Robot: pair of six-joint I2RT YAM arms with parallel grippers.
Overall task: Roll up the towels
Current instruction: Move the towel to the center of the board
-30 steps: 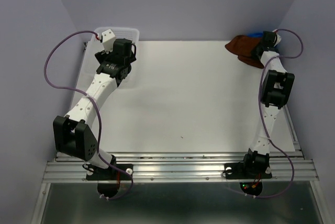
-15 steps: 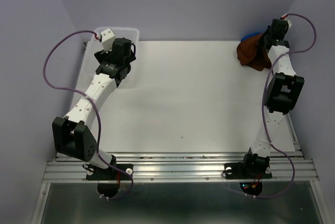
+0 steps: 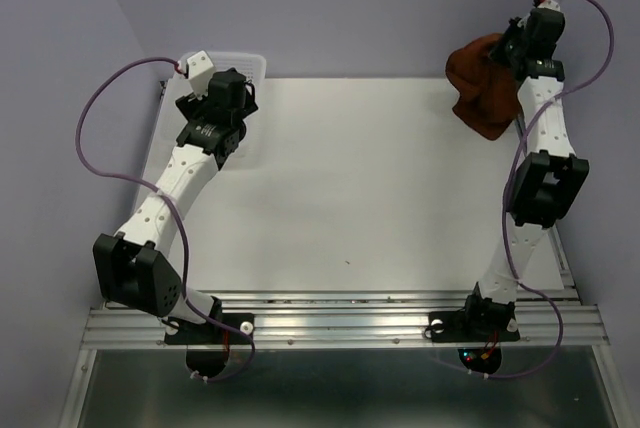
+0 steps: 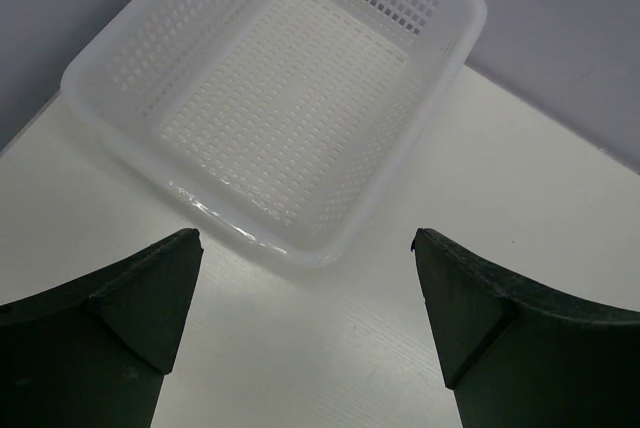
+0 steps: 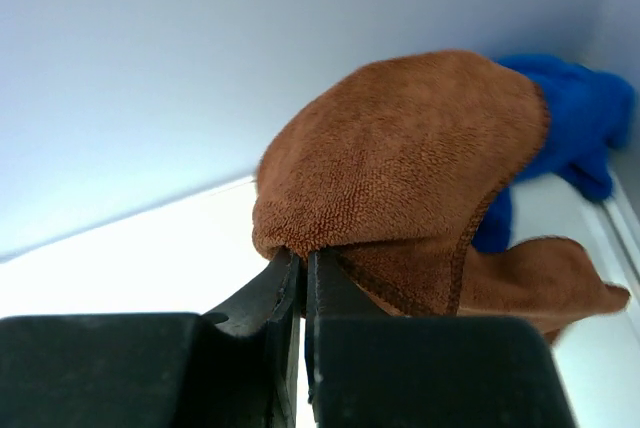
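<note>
Top external is showing the table [image 3: 380,178], basket [image 4: 130,58] at far left. Far right, the right gripper [image 5: 303,278] is clamping tight on the brown towel [image 5: 400,148], blue towel [image 5: 590,118] lying behind it. Empty, the left gripper [image 4: 305,238] is hovering wide open near the basket.

No readable text, labels or numbers, as far as visible

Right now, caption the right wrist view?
Right fingers shut on a fold of the brown towel, blue towel behind it.
</note>
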